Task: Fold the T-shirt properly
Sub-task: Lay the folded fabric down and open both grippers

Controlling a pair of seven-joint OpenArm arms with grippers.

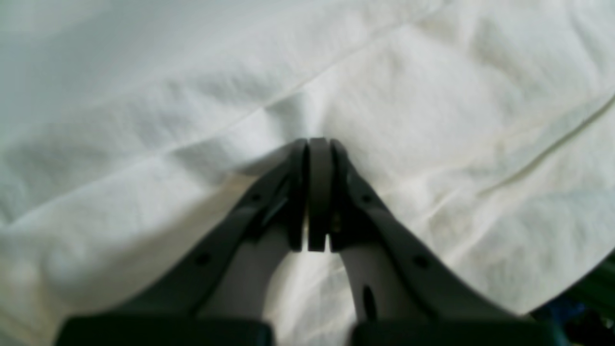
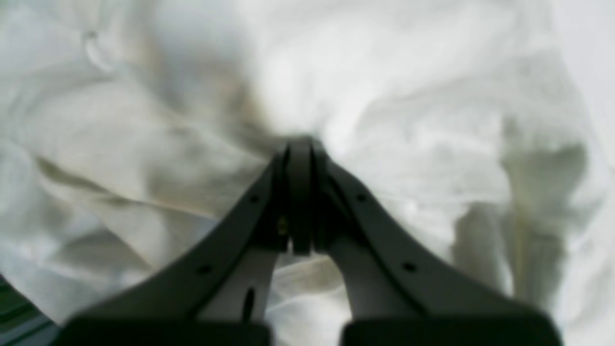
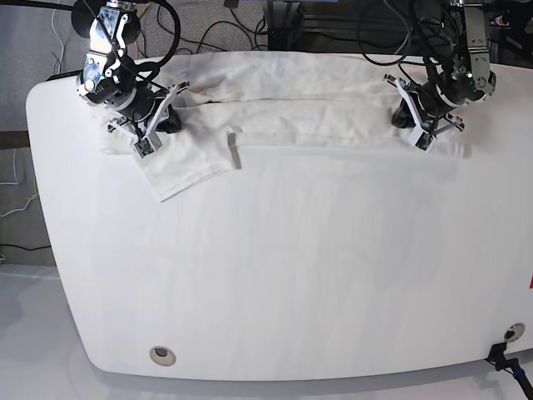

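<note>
The white T-shirt (image 3: 291, 108) lies as a long rumpled band along the table's far edge, plain side up, no print showing. One sleeve (image 3: 187, 171) sticks out toward the front at the left. My left gripper (image 3: 419, 142) is at the band's right end. In the left wrist view it (image 1: 318, 144) is shut, with the cloth (image 1: 432, 96) puckered at its tips. My right gripper (image 3: 141, 148) is at the band's left end. In the right wrist view it (image 2: 299, 142) is shut, with the wrinkled cloth (image 2: 408, 120) bunched at its tips.
The white table (image 3: 291, 275) stretches toward the front, with a round hole (image 3: 162, 356) near its front left corner. Cables (image 3: 333, 25) hang behind the far edge. A small black fitting (image 3: 504, 360) sits at the front right corner.
</note>
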